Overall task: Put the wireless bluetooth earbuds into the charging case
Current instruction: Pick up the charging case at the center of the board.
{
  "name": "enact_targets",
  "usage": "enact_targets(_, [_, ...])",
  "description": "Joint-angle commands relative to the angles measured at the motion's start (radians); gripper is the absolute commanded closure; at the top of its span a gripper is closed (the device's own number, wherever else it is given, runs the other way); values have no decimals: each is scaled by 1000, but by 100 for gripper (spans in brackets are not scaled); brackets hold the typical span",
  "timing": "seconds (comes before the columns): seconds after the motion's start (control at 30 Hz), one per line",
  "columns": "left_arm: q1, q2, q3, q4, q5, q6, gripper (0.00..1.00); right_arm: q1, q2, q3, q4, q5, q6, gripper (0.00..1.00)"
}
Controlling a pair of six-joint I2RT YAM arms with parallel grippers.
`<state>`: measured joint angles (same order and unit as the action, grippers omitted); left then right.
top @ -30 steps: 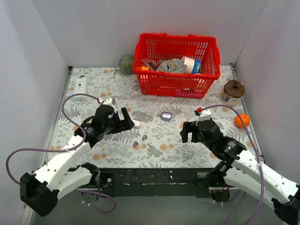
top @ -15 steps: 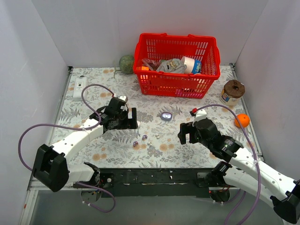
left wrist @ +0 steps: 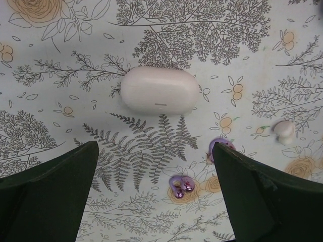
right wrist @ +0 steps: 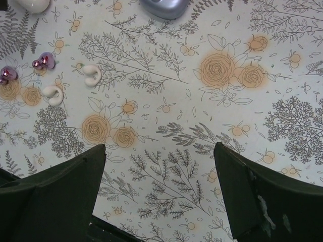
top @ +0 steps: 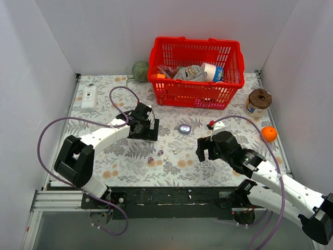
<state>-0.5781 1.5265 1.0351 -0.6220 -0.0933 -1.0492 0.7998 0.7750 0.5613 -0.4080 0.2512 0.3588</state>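
- L gripper (top: 147,126) shifted up-right, now over white pod (left wrist: 159,91), jaws wide open.
- R gripper (top: 204,149) lower-right of ctr, jaws open.
- Earbuds (left wrist: 180,185) loose below pod; case (top: 184,128) at ctr.

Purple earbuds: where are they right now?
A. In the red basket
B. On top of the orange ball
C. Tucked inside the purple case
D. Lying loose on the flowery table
D: the purple earbuds lie loose on the flowery table, a little way from the white oval case, with nothing holding them.
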Motion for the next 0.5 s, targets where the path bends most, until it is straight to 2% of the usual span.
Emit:
enact_targets(0.0, [-5, 26, 20, 21, -14, 31, 2, 4, 6, 54, 43, -20, -23, 5])
enact_targets(0.47, [-22, 149, 52, 61, -78, -12, 2, 4, 41, 61, 64, -35, -27, 5])
